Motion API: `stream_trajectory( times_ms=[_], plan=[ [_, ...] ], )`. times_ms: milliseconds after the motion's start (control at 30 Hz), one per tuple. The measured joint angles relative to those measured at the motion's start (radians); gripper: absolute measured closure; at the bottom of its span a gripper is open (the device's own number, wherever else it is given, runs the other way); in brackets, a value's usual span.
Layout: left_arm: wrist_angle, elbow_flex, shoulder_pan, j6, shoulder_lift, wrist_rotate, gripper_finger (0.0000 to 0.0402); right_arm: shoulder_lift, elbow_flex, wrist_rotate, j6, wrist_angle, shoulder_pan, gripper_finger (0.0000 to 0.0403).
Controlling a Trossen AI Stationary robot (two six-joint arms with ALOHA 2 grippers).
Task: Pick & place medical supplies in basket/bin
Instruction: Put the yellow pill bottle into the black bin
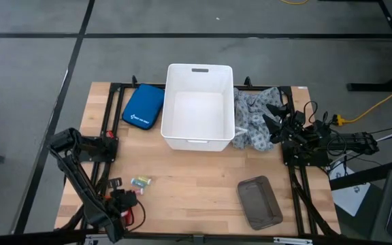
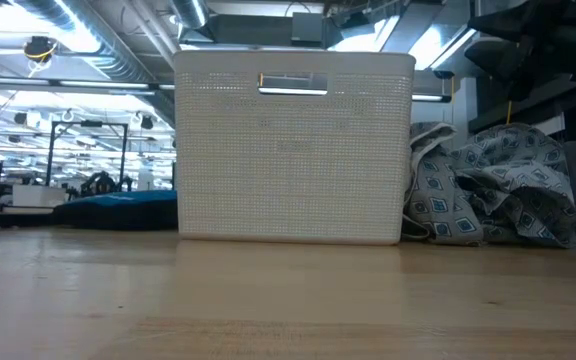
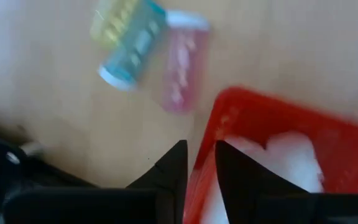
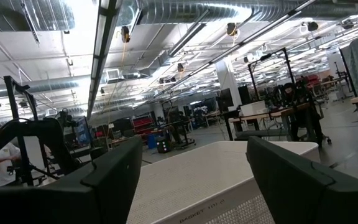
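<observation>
The white bin stands at the table's far middle and also shows in the low view. The grey-and-white patterned cloth lies bunched against its right side. Yellow, green and pink packets lie on the table near the front left. My left gripper is at the front left, shut on a small red basket with white things in it. My right gripper is open and empty above the cloth, beside the bin's right wall. My left gripper pinches the red basket's rim on the side nearest the packets. One finger is outside the wall and the other is inside. The fingers come from above, pointing down. Whether the basket is off the table does not show.
A blue zip pouch lies left of the bin. A grey mesh tray lies at the front right. Bare wood lies between the bin and the table's near edge.
</observation>
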Motion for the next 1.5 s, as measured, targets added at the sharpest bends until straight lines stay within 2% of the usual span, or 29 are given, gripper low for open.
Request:
stream_trajectory(
  times_ms=[233,400,500,567,800,900,967,1200,1267,1333,1500],
  plan=[
    [-0.002,0.0,0.0,0.001,-0.002,0.009,0.0341,0.0,0.0,0.0,0.0,0.0,0.0,0.0111],
    [0.015,0.0,0.001,0.017,-0.002,0.053,0.0341,0.0,0.0,0.001,0.001,0.0,0.0,0.0111],
    [-0.008,0.021,0.004,0.043,-0.002,0.014,0.0341,0.0,0.0,0.001,0.001,0.0,0.0,0.0111],
    [-0.056,0.065,0.007,0.054,-0.002,-0.101,0.0341,0.0,0.0,0.001,0.001,0.0,0.0,0.0111],
    [-0.292,0.262,0.013,0.128,-0.002,-0.645,0.0333,0.0,0.0,0.003,0.0,0.0,0.0,0.0111],
    [-0.319,0.286,0.017,0.137,-0.005,-0.908,0.0326,0.0,0.0,0.016,-0.033,0.002,0.0,0.0111],
    [-0.325,0.285,0.031,0.135,-0.004,-1.049,0.0322,0.0,0.0,0.037,-0.059,0.009,0.0,0.0111],
    [-0.323,0.207,0.158,0.08,-0.003,-1.225,0.0311,0.0,0.0,0.049,-0.057,0.016,0.0,0.0111],
    [-0.321,0.164,0.193,0.028,-0.003,-1.252,0.0311,0.0,0.0,0.031,-0.057,0.016,0.0,0.011],
    [-0.325,0.127,0.223,0.016,-0.002,-1.216,0.0311,0.0,0.0,0.029,-0.057,0.016,0.0,0.011],
    [-0.32,0.086,0.259,0.156,-0.002,-0.927,0.0311,0.0,0.0,0.026,-0.058,0.016,0.0,0.011]
  ],
)
